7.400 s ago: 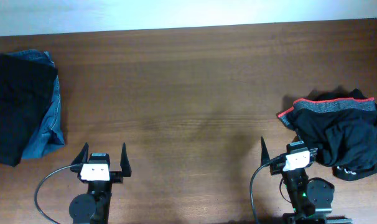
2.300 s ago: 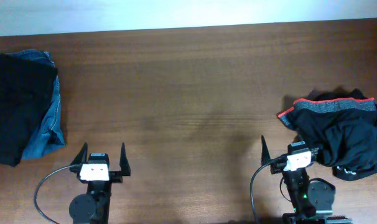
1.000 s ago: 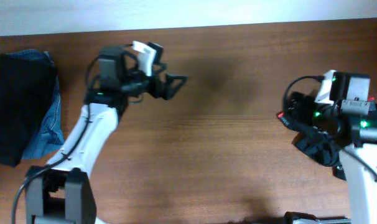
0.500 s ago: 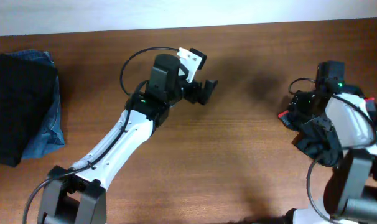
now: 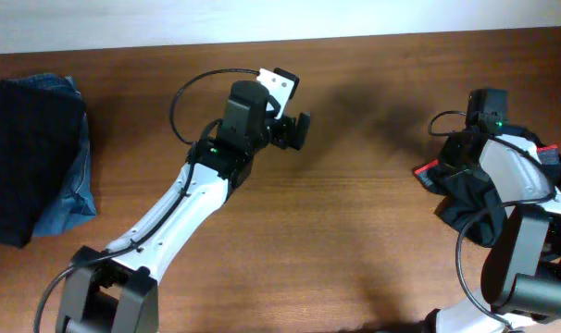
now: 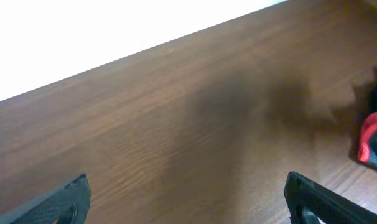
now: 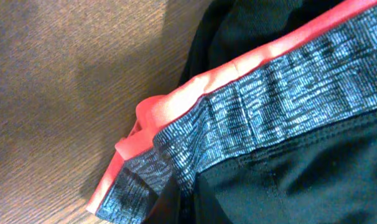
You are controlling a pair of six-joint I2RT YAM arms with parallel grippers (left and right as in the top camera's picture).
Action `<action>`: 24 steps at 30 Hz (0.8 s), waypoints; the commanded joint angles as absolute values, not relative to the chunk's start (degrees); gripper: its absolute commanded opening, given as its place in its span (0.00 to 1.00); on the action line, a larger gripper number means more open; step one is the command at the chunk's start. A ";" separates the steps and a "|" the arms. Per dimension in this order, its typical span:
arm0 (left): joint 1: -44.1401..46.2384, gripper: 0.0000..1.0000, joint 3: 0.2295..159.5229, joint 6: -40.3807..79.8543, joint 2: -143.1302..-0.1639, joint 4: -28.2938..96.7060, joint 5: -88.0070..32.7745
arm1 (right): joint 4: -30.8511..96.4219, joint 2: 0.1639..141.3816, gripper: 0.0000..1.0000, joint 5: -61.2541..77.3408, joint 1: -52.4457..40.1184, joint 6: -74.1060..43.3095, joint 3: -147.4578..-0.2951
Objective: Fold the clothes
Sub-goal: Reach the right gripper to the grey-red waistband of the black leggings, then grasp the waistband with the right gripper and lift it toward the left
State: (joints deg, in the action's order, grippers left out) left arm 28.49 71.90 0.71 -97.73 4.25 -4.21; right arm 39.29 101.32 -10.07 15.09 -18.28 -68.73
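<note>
From overhead, the left arm (image 5: 183, 208) is stretching diagonally from the near-left corner toward the middle of the wooden surface (image 5: 355, 240). The left gripper (image 5: 297, 130) is hanging over bare wood and touching nothing. Over on the right, the right arm (image 5: 512, 171) is bending over the black trousers (image 5: 466, 208), which are lying crumpled at the right edge with their red trim (image 5: 427, 169) poking out. The right gripper is sitting hidden under its own wrist, and its jaws are standing shut. A folded pile (image 5: 26, 157), black on blue denim (image 5: 77, 180), is resting at the far left edge. Left wrist view now: the fingers (image 6: 61, 202) are standing wide apart with only wood between them, and a scrap of the red trim is showing at the right. Right wrist view: the camera is sitting close over the heathered grey waistband (image 7: 288, 93), which is lying bunched on the wood with the red trim running alongside.
</note>
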 commanded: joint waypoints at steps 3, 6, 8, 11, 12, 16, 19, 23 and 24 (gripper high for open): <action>26.89 0.99 73.38 0.43 -96.03 4.29 -1.67 | 40.23 101.12 0.04 -11.00 14.90 -12.27 -70.30; 24.77 0.99 73.73 0.45 -93.45 4.32 -1.72 | 44.18 99.85 0.04 -8.23 13.96 -10.22 -74.26; 23.07 0.99 73.78 0.45 -90.43 4.60 -1.69 | 47.92 98.96 0.04 3.22 12.91 0.78 -79.37; 20.40 0.99 73.78 0.43 -85.73 5.65 -1.67 | 55.79 98.54 0.04 12.62 10.20 7.73 -89.95; 19.29 0.99 73.78 0.43 -84.07 6.37 -1.67 | 58.54 98.54 0.04 12.71 8.64 7.73 -94.61; 15.20 0.99 73.78 0.45 -78.94 10.72 -1.69 | 64.03 98.54 0.04 12.69 1.83 7.70 -110.04; 13.17 0.99 73.78 0.43 -76.77 13.96 -1.69 | 64.47 98.54 0.04 12.71 -2.59 7.40 -117.64; 10.92 0.99 73.78 0.43 -75.46 17.61 -1.69 | 64.53 98.54 0.04 12.71 -8.47 6.83 -123.04; 10.26 0.99 73.78 0.43 -75.26 18.22 -1.69 | 64.49 98.54 0.04 12.71 -9.85 6.81 -123.09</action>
State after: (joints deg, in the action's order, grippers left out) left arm 12.01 73.01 0.71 -76.55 16.75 -1.87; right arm 64.75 100.01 11.00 -6.28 6.46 -120.81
